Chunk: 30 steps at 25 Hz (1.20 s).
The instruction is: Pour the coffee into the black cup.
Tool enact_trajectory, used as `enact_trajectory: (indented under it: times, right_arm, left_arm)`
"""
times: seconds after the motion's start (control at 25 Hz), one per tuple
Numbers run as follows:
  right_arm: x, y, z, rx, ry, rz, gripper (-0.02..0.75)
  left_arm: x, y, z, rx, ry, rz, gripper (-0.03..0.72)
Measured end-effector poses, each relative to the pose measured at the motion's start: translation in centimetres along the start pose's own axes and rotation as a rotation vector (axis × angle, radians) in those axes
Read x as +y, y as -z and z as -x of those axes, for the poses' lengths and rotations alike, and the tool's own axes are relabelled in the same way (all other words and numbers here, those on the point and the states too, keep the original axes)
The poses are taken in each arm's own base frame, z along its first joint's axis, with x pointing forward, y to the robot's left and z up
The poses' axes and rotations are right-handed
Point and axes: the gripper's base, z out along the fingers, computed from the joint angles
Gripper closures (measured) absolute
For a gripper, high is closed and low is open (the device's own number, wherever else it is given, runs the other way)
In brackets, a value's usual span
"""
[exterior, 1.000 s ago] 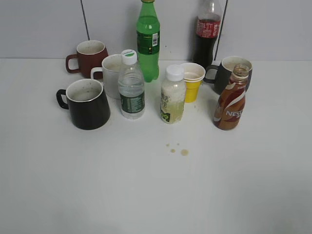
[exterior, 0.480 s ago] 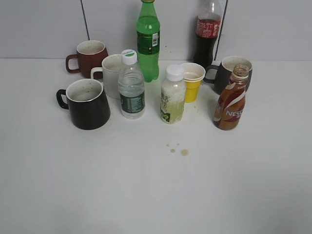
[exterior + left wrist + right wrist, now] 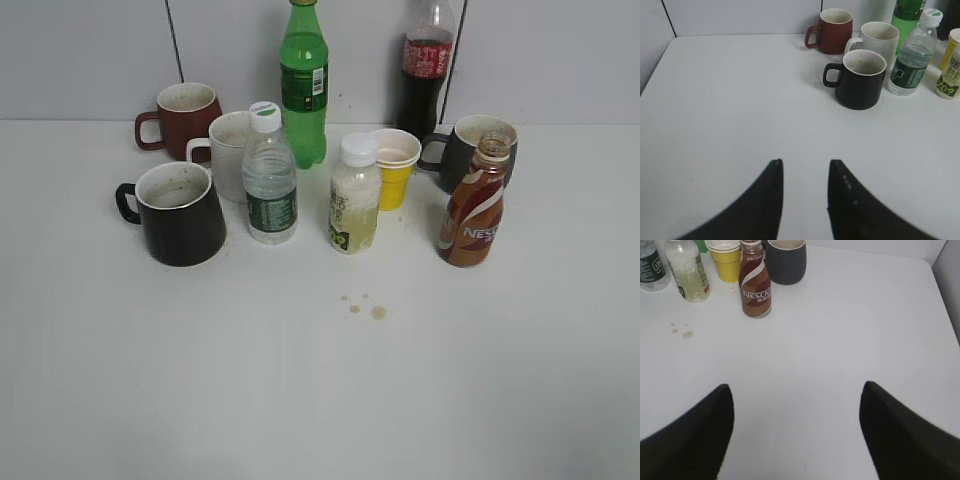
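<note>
The brown Nescafe coffee bottle stands uncapped on the right of the white table, and shows in the right wrist view. A black cup with a handle stands at the left, empty, and shows in the left wrist view. A second dark mug stands just behind the coffee bottle. My left gripper is open and empty, well short of the black cup. My right gripper is wide open and empty, well short of the bottle. Neither gripper shows in the exterior view.
Between the two stand a red-brown mug, a white mug, a water bottle, a green bottle, a pale juice bottle, a yellow paper cup and a cola bottle. Brown drops lie in front.
</note>
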Motion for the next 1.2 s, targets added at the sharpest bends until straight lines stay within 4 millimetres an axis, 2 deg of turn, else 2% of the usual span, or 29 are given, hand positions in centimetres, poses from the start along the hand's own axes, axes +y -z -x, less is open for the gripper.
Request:
enact_trajectory:
  times: [1.0, 1.2]
  right_arm:
    - [0.0, 0.0, 0.0, 0.000, 0.000, 0.000, 0.153]
    - [0.0, 0.4, 1.2, -0.083, 0.011, -0.003, 0.153]
  left_arm:
    - [-0.1, 0.0, 0.0, 0.000, -0.001, -0.034, 0.448]
    - [-0.1, -0.7, 2.0, -0.088, -0.004, -0.044, 0.448]
